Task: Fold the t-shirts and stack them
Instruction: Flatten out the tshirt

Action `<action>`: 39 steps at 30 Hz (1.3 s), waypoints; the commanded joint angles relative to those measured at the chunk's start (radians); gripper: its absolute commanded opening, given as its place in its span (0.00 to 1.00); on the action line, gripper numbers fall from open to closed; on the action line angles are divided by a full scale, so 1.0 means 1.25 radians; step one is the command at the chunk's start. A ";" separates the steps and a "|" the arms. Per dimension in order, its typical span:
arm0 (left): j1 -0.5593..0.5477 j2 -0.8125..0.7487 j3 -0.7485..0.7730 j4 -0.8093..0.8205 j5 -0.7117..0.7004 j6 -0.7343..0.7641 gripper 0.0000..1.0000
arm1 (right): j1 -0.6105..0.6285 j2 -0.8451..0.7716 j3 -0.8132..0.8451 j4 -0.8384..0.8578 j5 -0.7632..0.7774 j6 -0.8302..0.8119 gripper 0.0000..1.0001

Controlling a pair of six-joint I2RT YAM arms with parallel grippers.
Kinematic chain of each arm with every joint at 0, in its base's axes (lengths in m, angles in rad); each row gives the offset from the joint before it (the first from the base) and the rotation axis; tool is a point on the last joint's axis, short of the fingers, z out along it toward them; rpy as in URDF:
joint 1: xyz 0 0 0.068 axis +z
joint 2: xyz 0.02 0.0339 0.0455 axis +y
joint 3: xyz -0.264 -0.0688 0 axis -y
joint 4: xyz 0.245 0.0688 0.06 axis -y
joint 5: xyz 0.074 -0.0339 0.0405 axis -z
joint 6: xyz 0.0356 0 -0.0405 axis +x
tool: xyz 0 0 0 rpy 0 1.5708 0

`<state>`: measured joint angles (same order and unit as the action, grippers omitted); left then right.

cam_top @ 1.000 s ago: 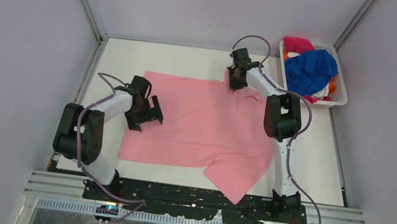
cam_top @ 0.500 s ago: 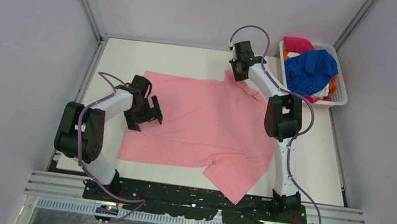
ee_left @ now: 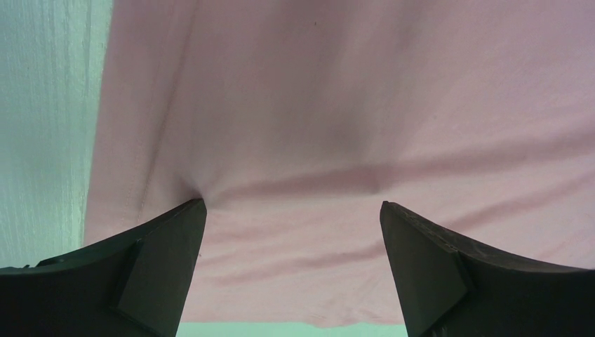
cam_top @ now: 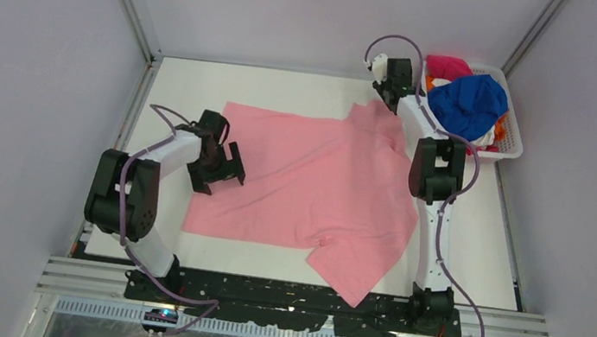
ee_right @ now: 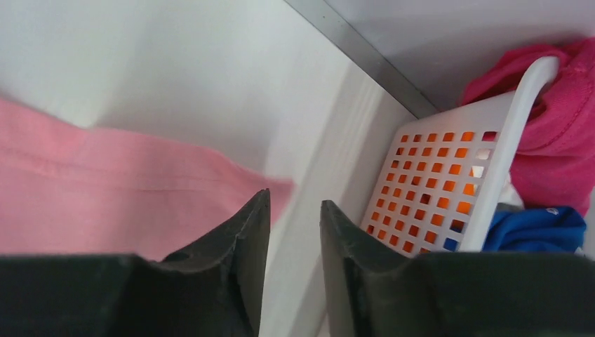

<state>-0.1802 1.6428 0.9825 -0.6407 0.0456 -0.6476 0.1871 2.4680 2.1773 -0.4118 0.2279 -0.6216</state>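
The light pink t-shirt point(cam_top: 310, 183) lies spread on the white table, one sleeve hanging toward the front edge. Its collar end is bunched up at the back right point(cam_top: 371, 117). My left gripper point(cam_top: 220, 177) is wide open over the shirt's left edge, fingertips on the cloth point(ee_left: 291, 203). My right gripper point(cam_top: 392, 89) is at the far back beside the basket. Its jaws stand a narrow gap apart point(ee_right: 295, 210) with the tip of the pink cloth between them. The rest of the cloth point(ee_right: 105, 189) lies just left of them. Royal blue point(cam_top: 465, 103), magenta point(cam_top: 448, 66) and orange point(cam_top: 502, 126) shirts are in the basket.
The white mesh basket point(cam_top: 514, 145) stands at the back right corner and shows close to the right gripper in the right wrist view point(ee_right: 449, 175). Metal frame posts and grey walls enclose the table. Bare table point(cam_top: 183, 88) lies at the back left.
My right gripper moved back and to the right toward the basket, and the shirt's collar end was dragged that way. The whole shirt shifted slightly right. The left gripper stayed put.
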 commanded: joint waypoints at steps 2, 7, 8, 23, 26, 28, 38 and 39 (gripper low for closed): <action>0.005 0.013 0.038 -0.006 0.005 0.012 1.00 | 0.007 0.033 0.050 0.193 0.059 -0.071 0.58; 0.005 0.013 0.036 0.017 0.054 0.012 1.00 | 0.018 -0.038 0.024 0.182 0.033 0.003 0.75; 0.004 0.010 0.038 0.022 0.065 0.014 1.00 | 0.021 -0.074 0.000 0.173 0.030 0.019 0.81; 0.000 -0.116 0.041 0.017 0.050 0.037 1.00 | 0.056 -0.566 -0.633 0.101 -0.156 0.566 0.95; 0.001 -0.108 0.036 0.029 0.064 0.037 1.00 | 0.055 -0.585 -0.679 0.109 -0.152 0.596 0.95; 0.001 -0.089 0.046 0.031 0.078 0.035 1.00 | 0.054 -0.557 -0.672 0.092 -0.153 0.593 0.95; 0.010 0.016 0.084 0.046 0.082 0.028 1.00 | 0.019 -0.329 -0.482 0.001 -0.192 0.628 0.95; 0.012 0.027 0.087 0.046 0.081 0.028 0.99 | 0.019 -0.318 -0.472 -0.001 -0.189 0.627 0.96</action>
<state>-0.1791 1.6417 1.0439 -0.6067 0.1352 -0.6193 0.2230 2.0319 1.4864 -0.3912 0.0063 0.1287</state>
